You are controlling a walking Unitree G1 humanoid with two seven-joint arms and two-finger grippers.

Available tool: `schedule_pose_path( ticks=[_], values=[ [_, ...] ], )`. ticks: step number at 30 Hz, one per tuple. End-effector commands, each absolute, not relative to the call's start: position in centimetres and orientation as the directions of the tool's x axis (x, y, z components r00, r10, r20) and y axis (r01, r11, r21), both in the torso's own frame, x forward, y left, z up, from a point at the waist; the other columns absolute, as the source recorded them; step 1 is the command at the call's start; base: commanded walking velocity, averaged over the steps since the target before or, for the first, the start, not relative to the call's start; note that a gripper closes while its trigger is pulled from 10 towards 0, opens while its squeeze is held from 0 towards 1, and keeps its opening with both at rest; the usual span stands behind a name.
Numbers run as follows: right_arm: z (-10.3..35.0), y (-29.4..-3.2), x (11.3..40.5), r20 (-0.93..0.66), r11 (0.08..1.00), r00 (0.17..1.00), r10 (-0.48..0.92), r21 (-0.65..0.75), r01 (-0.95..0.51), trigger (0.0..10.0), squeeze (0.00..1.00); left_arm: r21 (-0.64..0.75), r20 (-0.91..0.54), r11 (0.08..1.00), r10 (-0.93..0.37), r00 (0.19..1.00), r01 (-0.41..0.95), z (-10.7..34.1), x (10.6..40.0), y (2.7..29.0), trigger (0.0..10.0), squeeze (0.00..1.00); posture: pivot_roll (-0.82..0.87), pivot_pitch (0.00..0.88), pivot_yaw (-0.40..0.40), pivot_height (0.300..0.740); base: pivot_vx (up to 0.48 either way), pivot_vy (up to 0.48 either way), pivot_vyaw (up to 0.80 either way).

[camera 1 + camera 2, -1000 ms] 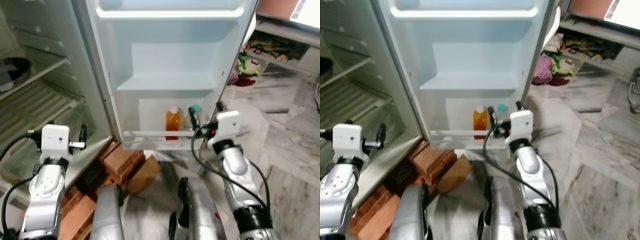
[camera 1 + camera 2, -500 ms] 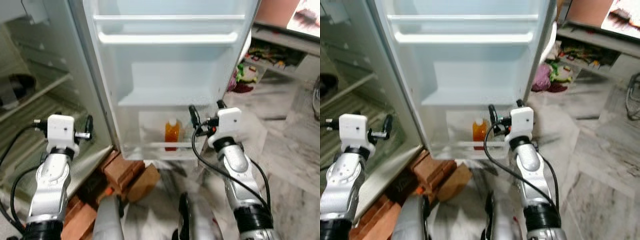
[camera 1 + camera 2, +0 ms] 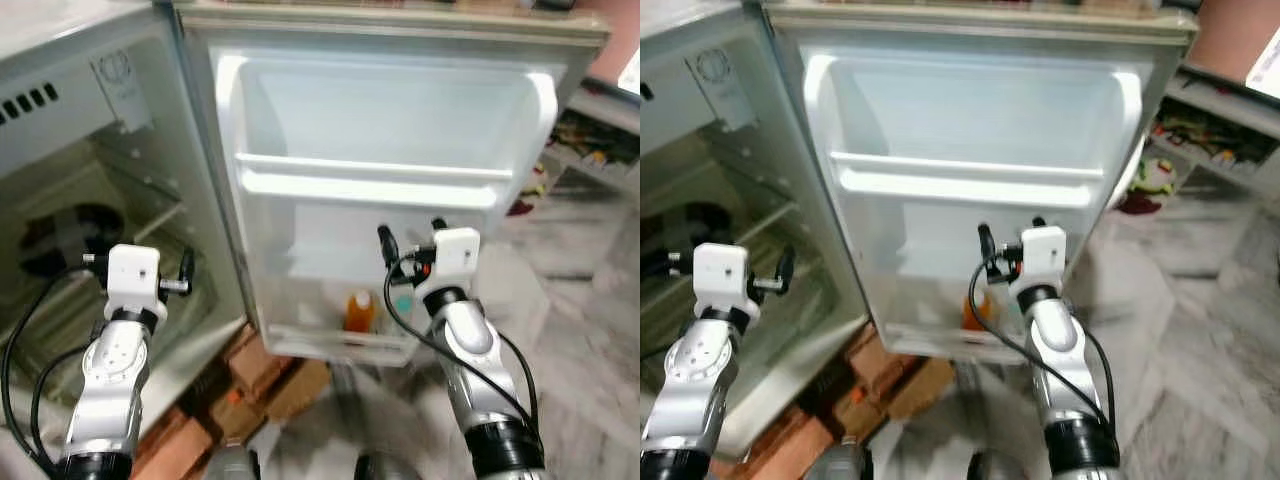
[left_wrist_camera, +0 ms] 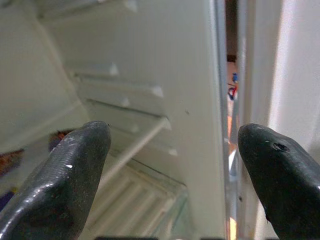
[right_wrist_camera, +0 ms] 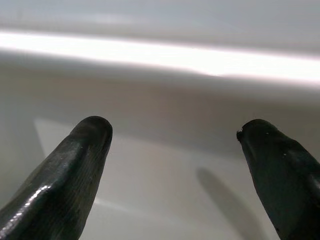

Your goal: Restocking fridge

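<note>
Orange bottle (image 3: 359, 311) stands upright in the door's bottom rack, below my right fingers (image 3: 383, 240), nearer arm; both pairs spread wide, empty.

Head views: bright, even daylight, soft overall. Mild motion blur across both; edges of the fridge door (image 3: 385, 190) smear, floor at lower right washed and hazy. Door's white liner reads pale blue-white, the shelf rail (image 3: 370, 185) near blown out. Fridge interior (image 3: 90, 230) at left dimmer, greenish grey, shadow deep around the rear.

Left wrist view: dim, muted, fingers (image 4: 70, 175) soft and out of focus at lower corners; bright strip along right edge.

Right wrist view: a band of glare across the top; fingertips (image 5: 75, 170) blurred, one casting a faint shadow on the white panel at lower centre.
</note>
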State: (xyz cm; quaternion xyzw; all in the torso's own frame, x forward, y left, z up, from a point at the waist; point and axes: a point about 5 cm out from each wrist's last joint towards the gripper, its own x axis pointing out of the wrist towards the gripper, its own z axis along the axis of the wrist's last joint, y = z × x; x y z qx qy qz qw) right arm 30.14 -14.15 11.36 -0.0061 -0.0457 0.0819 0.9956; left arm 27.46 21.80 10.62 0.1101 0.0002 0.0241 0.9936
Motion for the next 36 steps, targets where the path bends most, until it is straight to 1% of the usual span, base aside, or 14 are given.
schedule_pose_path(
  ticks=[1,8,14,18,21,30,34,36],
  values=[
    [11.3,-14.3,30.1,0.066,0.985,0.983,0.170,-0.027,-0.168,10.0,0.00,0.223,0.002,0.973,0.056,0.998,-0.055,10.4,27.7,21.7,10.0,0.00,0.07,0.000,-0.048,0.740,0.000,0.000,0.00],
    [10.9,-14.4,29.6,0.025,0.978,0.978,0.206,-0.036,-0.205,10.0,0.00,0.233,-0.004,0.969,0.083,0.997,-0.080,10.4,27.8,21.9,10.0,0.00,0.06,0.000,-0.059,0.740,0.000,0.000,0.00],
    [10.5,-14.1,29.3,-0.034,0.955,0.960,0.276,-0.099,-0.278,10.0,0.00,0.250,-0.002,0.965,0.087,0.996,-0.083,10.2,27.7,22.0,10.0,0.00,0.06,0.000,-0.060,0.740,0.000,0.000,0.00],
    [10.4,-13.9,29.3,-0.049,0.949,0.954,0.297,-0.101,-0.300,10.0,0.00,0.247,-0.002,0.966,0.083,0.997,-0.080,10.2,27.8,21.7,10.0,0.00,0.06,0.000,-0.062,0.740,-0.126,-0.350,0.00],
    [10.2,-13.7,29.4,-0.062,0.943,0.953,0.295,-0.141,-0.301,10.0,0.00,0.256,0.001,0.964,0.080,0.997,-0.078,10.3,27.9,21.7,10.0,0.00,0.07,0.000,-0.062,0.740,0.000,-0.376,0.00],
    [10.1,-13.2,29.5,-0.073,0.937,0.947,0.313,-0.141,-0.320,10.0,0.00,0.268,0.004,0.960,0.084,0.996,-0.082,10.4,27.9,21.9,10.0,0.00,0.07,0.000,-0.063,0.740,0.000,-0.361,0.00],
    [9.7,-12.9,29.4,-0.099,0.931,0.938,0.332,-0.126,-0.343,10.0,0.00,0.268,0.003,0.960,0.082,0.997,-0.080,10.4,28.0,21.8,10.0,0.00,0.07,0.000,-0.061,0.740,0.000,-0.358,0.00],
    [9.4,-12.5,29.2,-0.120,0.914,0.915,0.385,-0.091,-0.396,10.0,0.00,0.268,0.003,0.960,0.077,0.997,-0.075,10.4,28.0,21.7,10.0,0.00,0.07,0.000,-0.061,0.740,0.000,-0.358,0.00]
  ],
)
